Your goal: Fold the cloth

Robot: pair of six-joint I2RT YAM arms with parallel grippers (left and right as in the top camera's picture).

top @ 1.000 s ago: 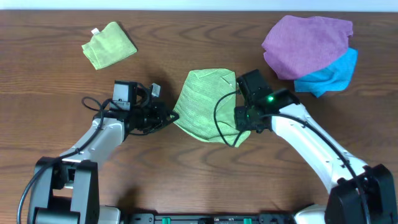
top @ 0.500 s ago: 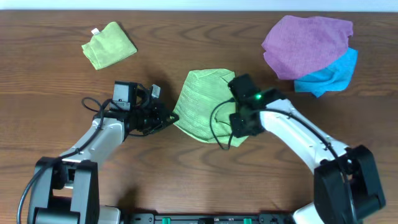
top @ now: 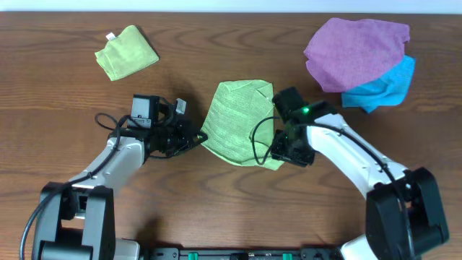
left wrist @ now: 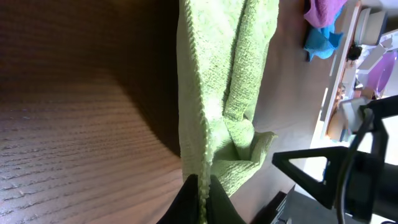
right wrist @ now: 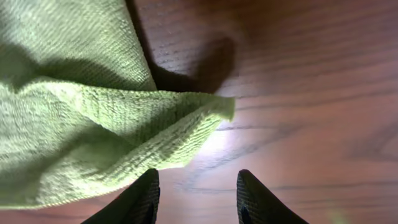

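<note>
The lime-green cloth lies partly folded in the middle of the table. My left gripper is shut on the cloth's left edge; the left wrist view shows its fingers pinching the stitched hem of the cloth. My right gripper is open and empty at the cloth's lower right corner. In the right wrist view its fingers straddle bare wood just below a folded corner of the cloth. No white tag shows on this cloth.
A small folded lime-green cloth with a white tag lies at the back left. A purple cloth lies over a blue cloth at the back right. Cables run along both arms.
My right gripper moved down toward the cloth's lower right part; that corner now lies flatter on the table. The left arm has not moved.
</note>
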